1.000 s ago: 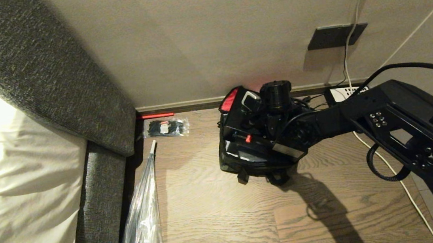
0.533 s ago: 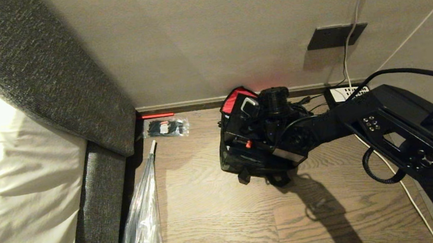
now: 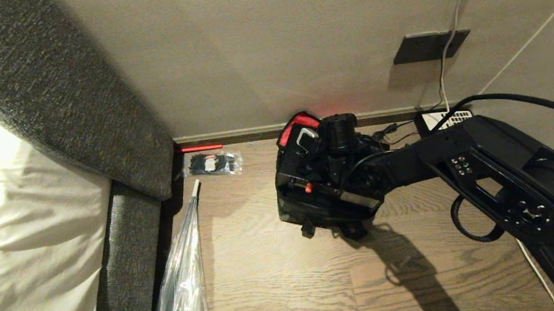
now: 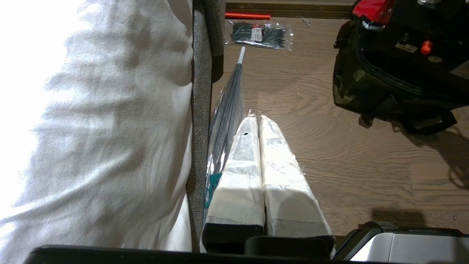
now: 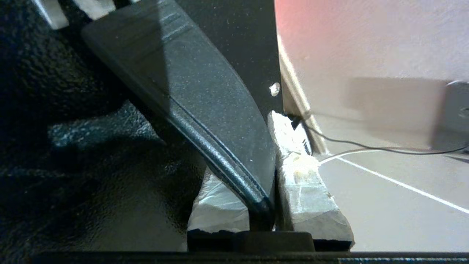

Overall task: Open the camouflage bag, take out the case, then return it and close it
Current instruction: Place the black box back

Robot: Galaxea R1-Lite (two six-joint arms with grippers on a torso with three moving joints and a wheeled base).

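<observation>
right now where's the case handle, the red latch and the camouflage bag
case handle (image 5: 205,99): right wrist view, on its broad black face, between the pincer's pads.
red latch (image 3: 307,187): head view, on the small red knob on the case.
camouflage bag (image 4: 350,91): left wrist view, on its camouflage side panel.

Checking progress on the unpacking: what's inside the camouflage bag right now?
The black case with its red latch sits in the bag, red lining behind. The right gripper grips its handle; anything beneath is hidden.

A clear folded umbrella (image 3: 182,276) lies beside the grey bed frame (image 3: 123,251), near bagged cable ties (image 3: 211,163).
</observation>
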